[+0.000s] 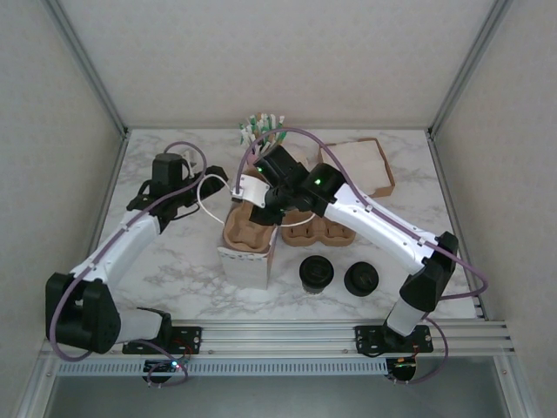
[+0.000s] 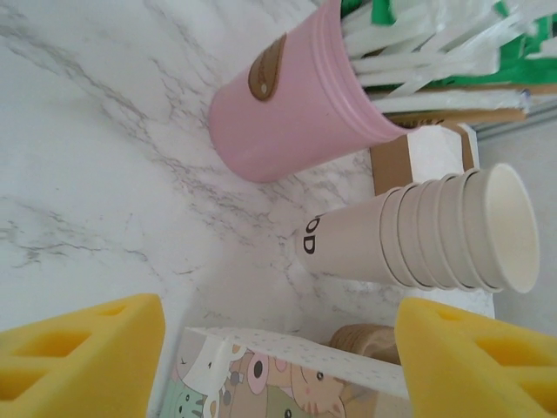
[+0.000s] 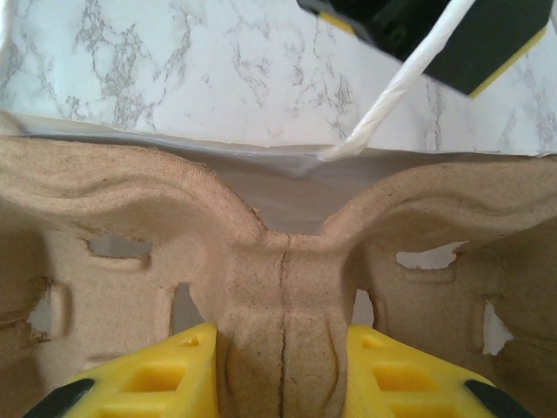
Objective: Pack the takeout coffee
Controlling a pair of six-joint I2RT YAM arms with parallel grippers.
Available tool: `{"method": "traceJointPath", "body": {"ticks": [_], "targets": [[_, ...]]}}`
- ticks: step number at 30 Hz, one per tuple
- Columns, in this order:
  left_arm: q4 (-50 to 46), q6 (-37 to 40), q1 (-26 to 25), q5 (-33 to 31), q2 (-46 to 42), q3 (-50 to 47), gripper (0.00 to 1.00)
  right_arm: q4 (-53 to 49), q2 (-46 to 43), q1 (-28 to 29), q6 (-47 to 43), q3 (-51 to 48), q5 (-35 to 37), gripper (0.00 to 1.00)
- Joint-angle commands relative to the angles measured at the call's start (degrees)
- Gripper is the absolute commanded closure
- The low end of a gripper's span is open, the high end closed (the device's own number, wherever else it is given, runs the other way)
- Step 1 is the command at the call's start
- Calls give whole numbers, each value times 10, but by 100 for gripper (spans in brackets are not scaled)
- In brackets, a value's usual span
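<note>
Pulp carrier (image 3: 278,261) clamped by its centre ridge in right pincer (image 3: 280,366), likely to seat it in paper bag (image 1: 248,261); left pincer (image 2: 278,348) wide open, empty; takeout coffee (image 1: 316,274) stands on bench (image 1: 174,261) just beside the bag.

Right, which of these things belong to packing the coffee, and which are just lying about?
Part of the job:
- lidded coffee
- second lidded coffee
- cup carrier, clamped at its middle ridge by the right pincer
- paper bag

Lying about:
- pink cup of wrapped sticks
- stack of empty paper cups
- brown cardboard tray
</note>
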Motion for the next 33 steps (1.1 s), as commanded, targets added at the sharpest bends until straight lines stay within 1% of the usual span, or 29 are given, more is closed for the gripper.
{"method": "traceJointPath", "body": {"ticks": [1,8,13,20,24,28,33], "targets": [[-33,-11,-2,-47,-38,2,29,-60,28,11,7,14,7,68],[-47,-34,3,-76,-80,-9,29,-70,52,27,22,28,11,67],[-56,-35,2,-78,-89,-15,29,-76,65,33,30,44,6,67],[-53,-40,3,-86,-103,-39,29,-46,63,34,40,25,9,65],[-58,-41,3,-86,-108,-46,29,-26,60,34,41,18,3,58],[-70,-39,3,-99,-118,-47,29,-21,58,34,38,20,5,52],[-83,-34,3,-110,-133,-46,29,-22,59,34,36,23,5,50]]}}
